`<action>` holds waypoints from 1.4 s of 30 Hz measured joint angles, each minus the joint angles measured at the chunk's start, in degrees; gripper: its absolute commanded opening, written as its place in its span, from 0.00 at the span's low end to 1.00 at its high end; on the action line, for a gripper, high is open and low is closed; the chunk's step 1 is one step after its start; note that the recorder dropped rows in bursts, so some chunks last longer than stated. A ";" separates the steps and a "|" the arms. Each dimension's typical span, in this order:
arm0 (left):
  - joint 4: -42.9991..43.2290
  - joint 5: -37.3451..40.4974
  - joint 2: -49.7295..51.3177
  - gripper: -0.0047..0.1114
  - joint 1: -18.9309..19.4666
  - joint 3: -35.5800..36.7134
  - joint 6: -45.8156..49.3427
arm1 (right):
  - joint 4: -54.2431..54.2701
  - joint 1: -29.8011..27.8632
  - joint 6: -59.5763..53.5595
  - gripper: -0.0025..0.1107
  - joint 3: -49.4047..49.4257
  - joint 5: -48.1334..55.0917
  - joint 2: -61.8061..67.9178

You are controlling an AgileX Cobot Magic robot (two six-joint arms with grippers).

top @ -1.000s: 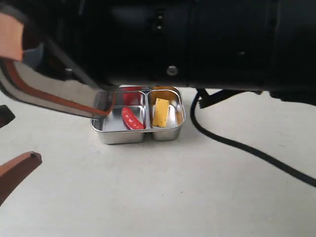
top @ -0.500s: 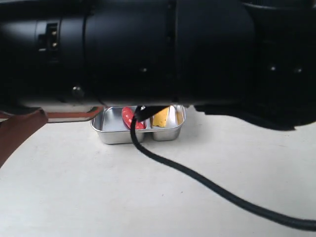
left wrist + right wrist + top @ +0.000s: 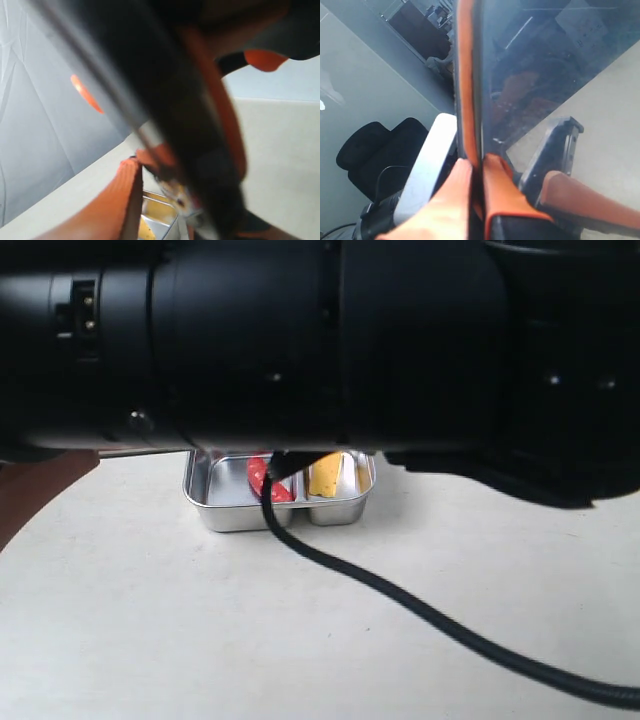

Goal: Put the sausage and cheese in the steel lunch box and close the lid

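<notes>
I count one steel lunch box [image 3: 235,515], two compartments inside that box, one red sausage [image 3: 256,474] in the box's left compartment, one yellow cheese [image 3: 325,478] in its right compartment, one orange-rimmed lid [image 3: 530,65], one black cable [image 3: 400,597] crossing in front of the box

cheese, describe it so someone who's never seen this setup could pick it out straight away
Below the big black robot arm filling the top of the exterior view, a shiny steel lunch box sits on the pale table. The cheese lies in its right compartment: a yellow-orange piece, unlike the red sausage in the left one.
</notes>
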 measured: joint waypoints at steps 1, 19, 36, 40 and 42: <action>0.00 -0.68 0.00 0.04 0.00 0.00 0.00 | 0.00 0.00 -0.09 0.01 0.00 -0.18 0.00; -0.01 -15.21 0.00 0.04 -0.11 -0.94 1.05 | -7.31 0.00 0.98 0.01 0.11 -3.58 -1.37; 1.61 -22.50 -0.34 0.04 -0.59 -4.15 2.03 | -42.14 -0.11 32.82 0.01 0.11 0.54 -5.79; -0.17 -32.40 0.17 0.04 -0.17 -4.15 0.53 | -54.85 0.70 43.74 0.01 0.11 8.51 -8.00; -0.57 -32.60 0.17 0.04 -0.17 -4.05 0.24 | -58.56 0.70 46.82 0.01 0.11 9.33 -8.00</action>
